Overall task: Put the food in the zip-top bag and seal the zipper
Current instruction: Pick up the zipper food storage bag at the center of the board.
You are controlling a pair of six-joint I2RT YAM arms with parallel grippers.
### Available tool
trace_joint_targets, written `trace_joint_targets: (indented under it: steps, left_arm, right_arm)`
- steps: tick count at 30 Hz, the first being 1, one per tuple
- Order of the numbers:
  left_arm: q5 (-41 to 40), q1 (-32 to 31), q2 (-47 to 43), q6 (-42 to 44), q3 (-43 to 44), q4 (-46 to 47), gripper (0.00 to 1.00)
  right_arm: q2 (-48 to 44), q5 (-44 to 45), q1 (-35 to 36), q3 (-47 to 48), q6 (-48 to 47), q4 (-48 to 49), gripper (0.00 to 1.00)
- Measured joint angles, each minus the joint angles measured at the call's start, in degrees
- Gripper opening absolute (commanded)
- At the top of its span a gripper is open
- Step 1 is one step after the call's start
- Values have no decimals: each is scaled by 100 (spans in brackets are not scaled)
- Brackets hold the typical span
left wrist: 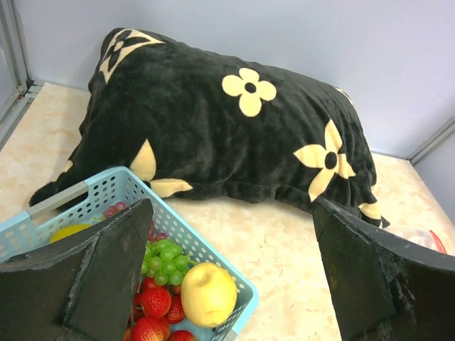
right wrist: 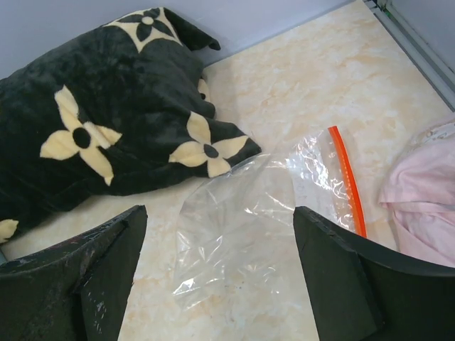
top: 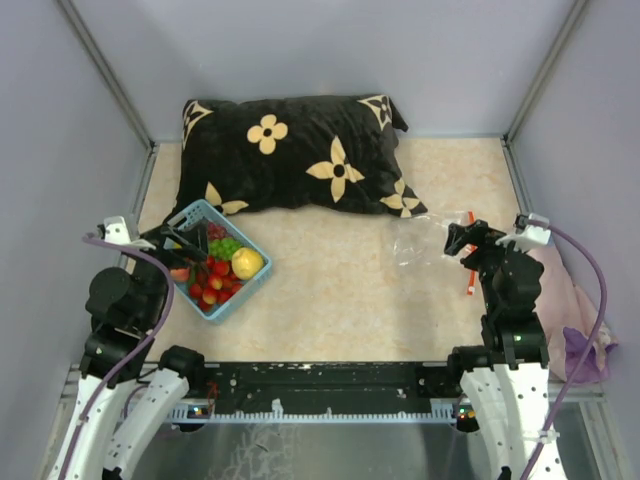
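Left hand (left wrist: pixel 231 213): jaws spread wide, nothing between them; it hangs over the left side of the basket (left wrist: pixel 106 181)
Right hand (right wrist: pixel 220 217): also wide and empty; it hovers above the bag (right wrist: pixel 242 227), not touching it as far as I can tell
Food (top: pixel 220 265): all of it sits in the light blue basket on the left of the table (top: pixel 340 290); strawberries (left wrist: pixel 153 302) low and near, grapes (left wrist: pixel 163 256) in the middle, the yellow pear (left wrist: pixel 207 293) on top by the right wall; I cannot make out the peach
Bag: lies flat and empty on the right of the table, just beside the corner of the black pillow (right wrist: pixel 106 121); well apart from the basket
Zipper (right wrist: pixel 347 177): runs along the bag's right edge, next to the pink cloth (right wrist: pixel 426 192); whether the mouth is open I cannot tell
Step in hand: I judge nothing is packed yet; first pick on the left, bag prep on the right
How I would do it: go for the pear first, since it sits highest and clear; come straight down with one finger on each side, away from the basket wall; meanwhile pinch one lip of the bag near the zipper and lift so the mouth gapes toward the basket
Risk: the crinkly film may slide or fold under a flat push; the grapes may roll away from the fingers
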Motion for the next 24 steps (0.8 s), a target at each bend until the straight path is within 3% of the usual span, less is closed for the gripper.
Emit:
trace_joint_targets:
  steps: [16,24]
  left_arm:
    - [256,0,223,-37,-28,81,100]
    - [599,0,369,-131,-28,81,100]
  right_arm:
    - [166,7,-7,0,-133,-26,86]
    - [1591,44,-11,4,173,-192,86]
